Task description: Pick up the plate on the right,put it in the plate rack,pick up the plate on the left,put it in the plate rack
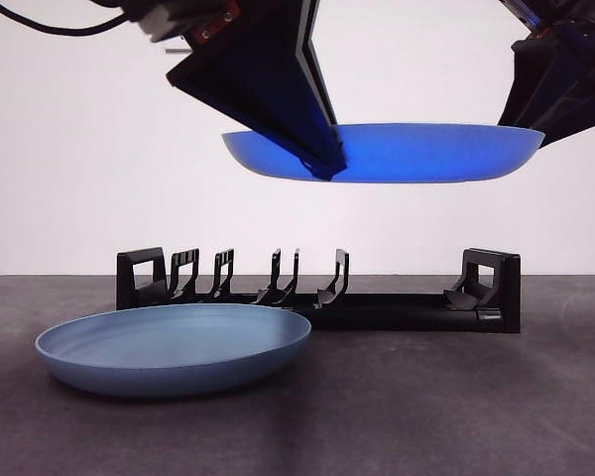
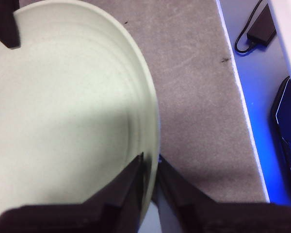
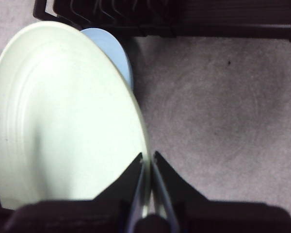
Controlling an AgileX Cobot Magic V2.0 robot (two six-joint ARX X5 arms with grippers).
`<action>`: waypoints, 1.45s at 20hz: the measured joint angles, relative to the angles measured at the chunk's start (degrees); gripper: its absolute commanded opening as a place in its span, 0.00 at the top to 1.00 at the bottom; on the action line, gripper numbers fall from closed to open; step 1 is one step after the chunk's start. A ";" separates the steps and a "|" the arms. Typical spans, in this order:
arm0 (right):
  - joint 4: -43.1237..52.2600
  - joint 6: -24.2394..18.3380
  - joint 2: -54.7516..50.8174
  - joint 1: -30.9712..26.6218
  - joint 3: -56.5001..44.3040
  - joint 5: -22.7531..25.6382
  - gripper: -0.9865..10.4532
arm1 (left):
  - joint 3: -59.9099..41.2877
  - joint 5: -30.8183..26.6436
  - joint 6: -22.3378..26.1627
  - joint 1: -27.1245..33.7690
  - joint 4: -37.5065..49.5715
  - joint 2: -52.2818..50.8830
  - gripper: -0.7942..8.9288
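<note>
Both grippers, left (image 2: 149, 167) and right (image 3: 148, 162), pinch the raised plate's (image 1: 407, 154) rim (held level). Second plate (image 1: 174, 347) lies before the plate rack (image 1: 377, 307).

Leaving open air between the raised plate (image 1: 407, 154) and the plate rack (image 1: 377, 297), with the pale plate (image 1: 174, 347) crowding the rack's front.

I see raised plate (image 1: 397, 154) deep blue (washed pale green in wrist views); lower plate (image 1: 174, 347) light blue, faint rings; plate rack (image 1: 377, 307) black; table (image 1: 426, 407) dark grey.
</note>
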 measured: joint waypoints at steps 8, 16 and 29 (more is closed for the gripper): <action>2.56 -0.50 -0.35 -0.59 5.22 -1.36 0.60 | -0.07 -0.63 -4.42 0.42 -1.66 0.02 0.93; 12.98 -1.70 -8.00 -2.32 13.75 0.33 0.55 | -0.07 -0.22 -16.61 8.50 14.93 0.02 0.93; 8.46 -3.06 -13.77 -5.38 13.88 6.51 0.56 | 0.04 31.69 -50.60 38.73 42.03 0.02 0.93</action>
